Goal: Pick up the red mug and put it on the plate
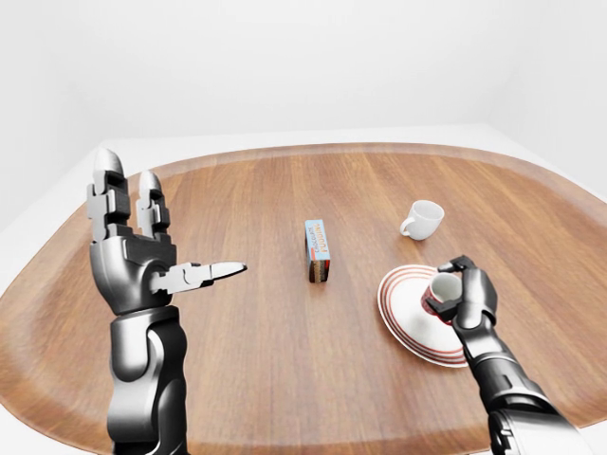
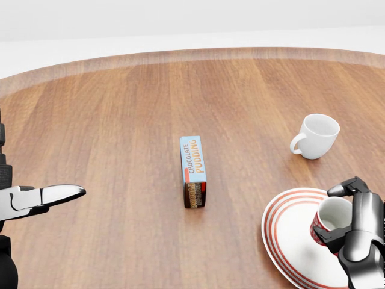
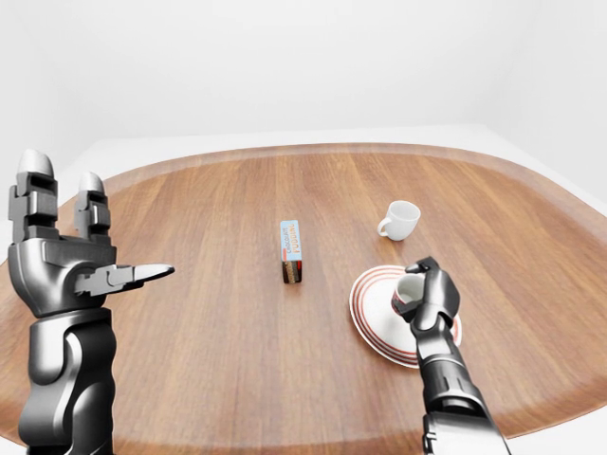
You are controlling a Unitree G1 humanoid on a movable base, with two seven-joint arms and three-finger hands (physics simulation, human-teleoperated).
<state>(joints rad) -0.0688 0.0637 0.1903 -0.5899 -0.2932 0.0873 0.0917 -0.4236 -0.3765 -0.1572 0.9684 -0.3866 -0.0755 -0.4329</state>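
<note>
Right hand wrapped around red mug, fingers closed on its side. Mug upright over the red-ringed plate, inside its rim; base contact with plate not clear. Mug interior white, looks empty. Left hand open, fingers up, well apart to the left of everything. White mug beyond right hand on counter; pudding box to its left.
</note>
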